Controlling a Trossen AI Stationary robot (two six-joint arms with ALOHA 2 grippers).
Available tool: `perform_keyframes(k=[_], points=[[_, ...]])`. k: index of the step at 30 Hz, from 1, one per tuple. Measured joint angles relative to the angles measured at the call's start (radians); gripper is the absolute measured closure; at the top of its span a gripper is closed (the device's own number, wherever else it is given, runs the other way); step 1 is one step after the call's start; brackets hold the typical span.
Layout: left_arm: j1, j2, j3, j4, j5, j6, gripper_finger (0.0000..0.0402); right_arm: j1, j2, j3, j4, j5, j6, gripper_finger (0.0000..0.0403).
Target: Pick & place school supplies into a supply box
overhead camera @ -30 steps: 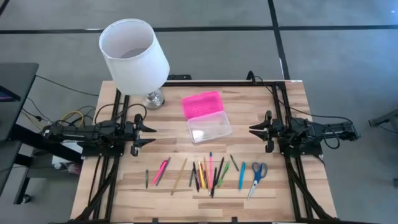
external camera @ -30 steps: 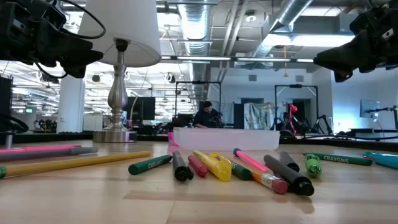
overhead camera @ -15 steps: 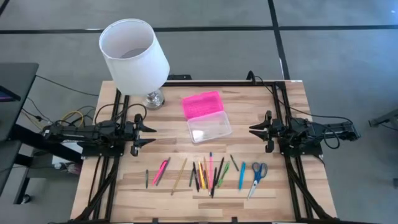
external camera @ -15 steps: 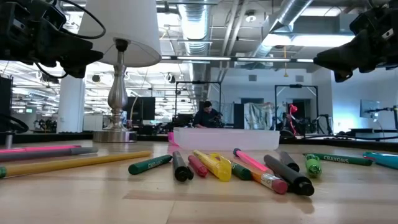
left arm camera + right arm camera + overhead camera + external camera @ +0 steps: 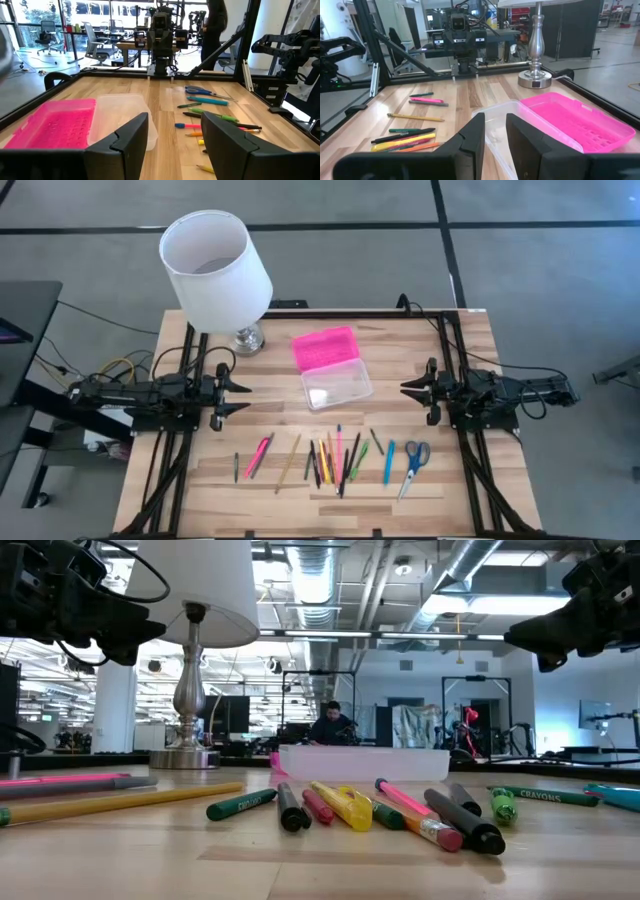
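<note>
Supply box (image 5: pixel 333 369) open, clear base bare

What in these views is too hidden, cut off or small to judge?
- Supply box inside: low view is level with it; its wall hides the contents.
- Lamp: shade top cut off by the low view's upper edge.
- School supplies: too small in the high view to count.

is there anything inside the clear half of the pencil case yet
No. In the high view the clear base of the open pencil case shows only bare plastic, and the pens and pencils lie in a row on the table.
</note>
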Motion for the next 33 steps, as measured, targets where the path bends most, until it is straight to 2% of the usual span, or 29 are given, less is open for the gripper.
perform_keyframes(k=[8, 16, 19, 25, 29, 33], points=[[0.0, 0.0, 0.001, 0.057, -0.003, -0.016, 0.0223, 0.0, 0.0, 0.0, 0.0, 0.0, 0.0, 0.0328], [0.0, 0.0, 0.021, 0.101, -0.005, -0.287, 0.0223, 0.0, 0.0, 0.0, 0.009, 0.014, -0.001, 0.0328], [0.0, 0.0, 0.021, 0.117, -0.065, -0.383, 0.0223, -0.011, 0.0, -0.006, 0.052, 0.05, 0.014, 0.0328], [0.0, 0.0, 0.022, 0.2, -0.253, -0.593, 0.0223, -0.011, 0.0, -0.005, 0.186, 0.04, 0.304, 0.0328], [0.0, 0.0, 0.022, 0.226, -0.296, -0.712, 0.0223, -0.013, 0.0, -0.004, 0.312, 0.046, 0.523, 0.0328], [0.0, 0.0, 0.023, 0.192, -0.329, -0.713, 0.0223, -0.013, 0.0, -0.003, 0.392, 0.05, 0.576, 0.0328]])
